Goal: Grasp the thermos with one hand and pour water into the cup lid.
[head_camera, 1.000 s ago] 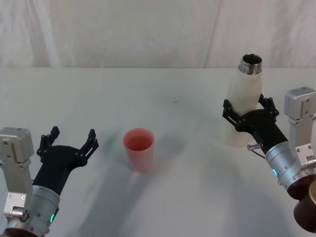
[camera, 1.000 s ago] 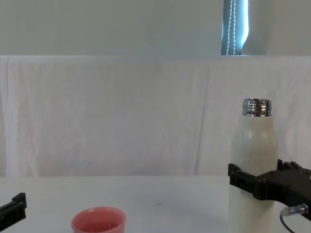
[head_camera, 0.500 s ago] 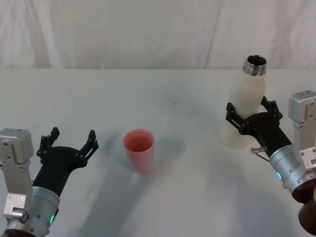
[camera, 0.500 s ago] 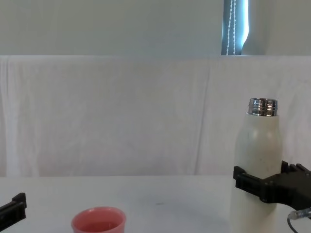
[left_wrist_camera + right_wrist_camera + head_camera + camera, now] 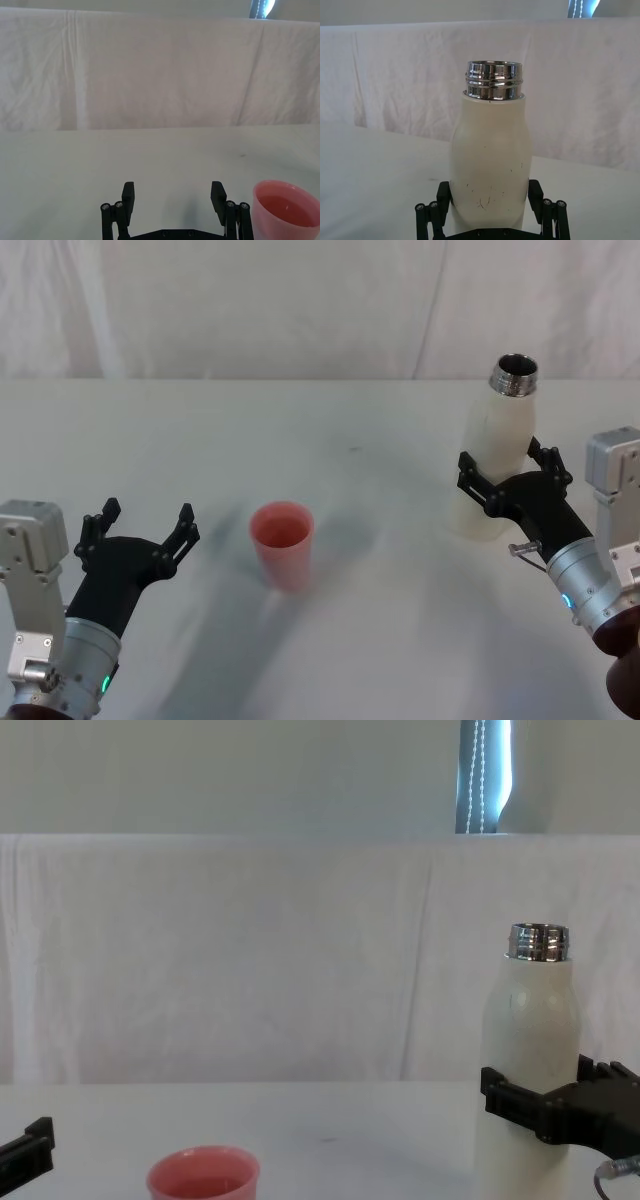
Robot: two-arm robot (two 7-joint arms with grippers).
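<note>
I see right hand [image 5: 512, 478] open around thermos [image 5: 497, 445] lower body, fingers either side, arm reaching in from lower right. Thermos upright, chrome neck [image 5: 494, 80] uncapped, on table [image 5: 380, 620] right side. Cup lid [image 5: 282, 543] stands well apart, near centre. Left hand [image 5: 140, 530] hovers low beside cup lid, fingers spread, holding nothing.

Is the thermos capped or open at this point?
Open. The thermos has no cap: its threaded chrome neck is bare and the head view looks into its dark mouth.

Thermos [image 5: 497, 455] stands far right of cup lid [image 5: 281, 543]
</note>
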